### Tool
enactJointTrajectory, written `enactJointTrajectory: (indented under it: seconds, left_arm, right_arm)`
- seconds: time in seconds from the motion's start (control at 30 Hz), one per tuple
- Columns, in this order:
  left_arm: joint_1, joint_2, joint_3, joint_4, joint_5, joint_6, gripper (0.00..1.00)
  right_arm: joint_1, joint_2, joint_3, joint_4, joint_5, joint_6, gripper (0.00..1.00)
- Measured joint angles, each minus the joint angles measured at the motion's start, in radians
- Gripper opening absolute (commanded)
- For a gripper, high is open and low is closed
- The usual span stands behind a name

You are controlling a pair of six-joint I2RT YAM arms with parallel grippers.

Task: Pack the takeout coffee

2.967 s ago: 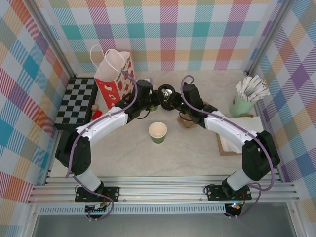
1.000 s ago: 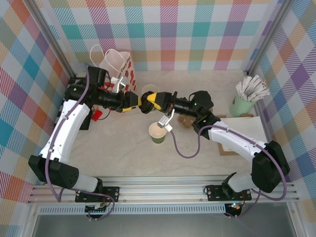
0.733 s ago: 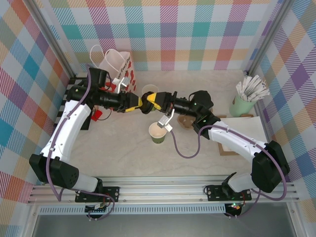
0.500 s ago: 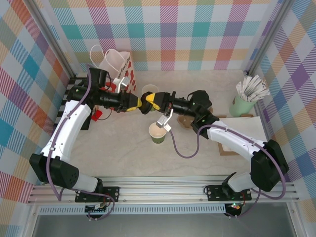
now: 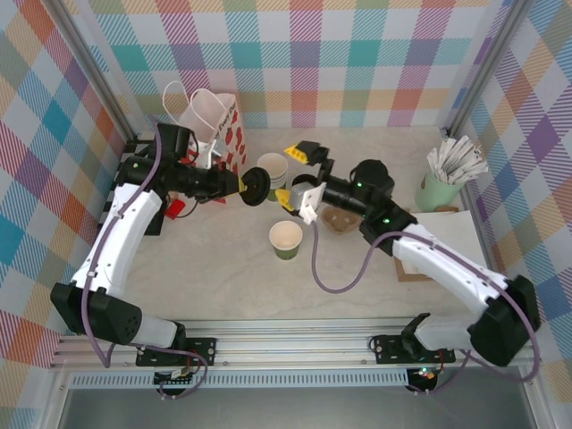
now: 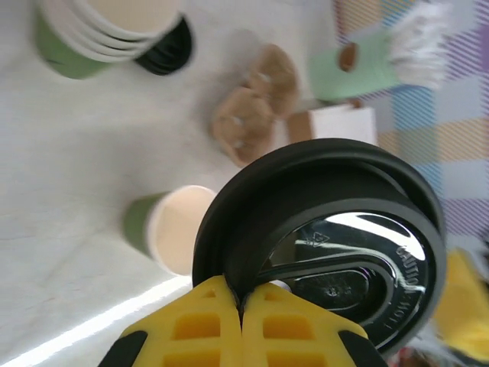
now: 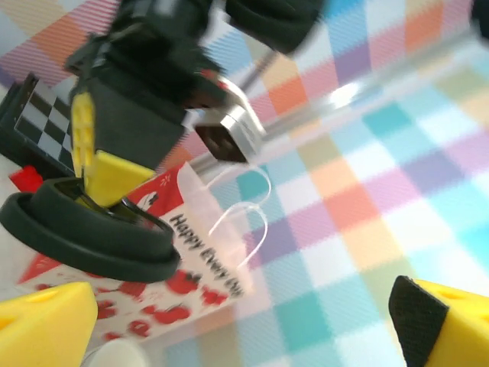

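- Takeout coffee cup (image 5: 286, 239) stands open-topped on the surface (image 5: 223, 268), in the same spot as half a second ago.
- We see its black lid (image 5: 256, 189) pinched at the rim by the left gripper (image 5: 239, 186) alone, near the paper bag (image 5: 214, 125). Earlier both grippers met on it.
- The right gripper (image 5: 293, 174) has let go and drawn back, its fingers spread wide.
- From the left wrist we get the lid's glossy face, the yellow fingertips (image 6: 214, 321) pressed together on its edge, the cup beyond, and the stack of cups (image 6: 99, 30) with a loose lid (image 6: 168, 50) beside it.
- From the right wrist we see the held lid edge-on, with the bag's lettering behind.
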Motion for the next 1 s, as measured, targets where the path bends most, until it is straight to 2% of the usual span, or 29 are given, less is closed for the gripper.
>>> enactJointTrajectory:
  seconds: [0.13,0.23,0.33,0.47,0.6,0.7,1.0]
  left_arm:
    - [-0.082,-0.030,-0.013,-0.037,-0.214,-0.033,0.00]
    - [-0.179,-0.028,-0.012,-0.082,-0.348,-0.073,0.00]
    - [-0.278,-0.010,-0.013,-0.116,-0.435,-0.119,0.00]
    - [-0.370,0.067,-0.014,-0.139,-0.517,-0.181,0.00]
    - [-0.416,0.167,-0.020,-0.116,-0.541,-0.218,0.00]
    - [-0.431,0.219,-0.021,-0.085,-0.544,-0.239,0.00]
    - [-0.432,0.303,-0.019,-0.077,-0.566,-0.266,0.00]
  right_arm:
    - [-0.033,-0.150,0.020,-0.239,0.247,0.559,1.00]
    - [-0.136,-0.180,0.066,-0.436,0.336,0.939,1.00]
    - [-0.234,-0.197,0.016,-0.563,0.312,1.228,1.00]
    - [-0.278,-0.172,-0.101,-0.663,0.190,1.523,0.97]
    - [-0.280,-0.113,-0.244,-0.611,0.022,1.740,0.92]
    - [-0.278,-0.036,-0.296,-0.555,-0.092,1.828,0.88]
    - [-0.241,0.124,-0.294,-0.394,-0.296,1.830,0.79]
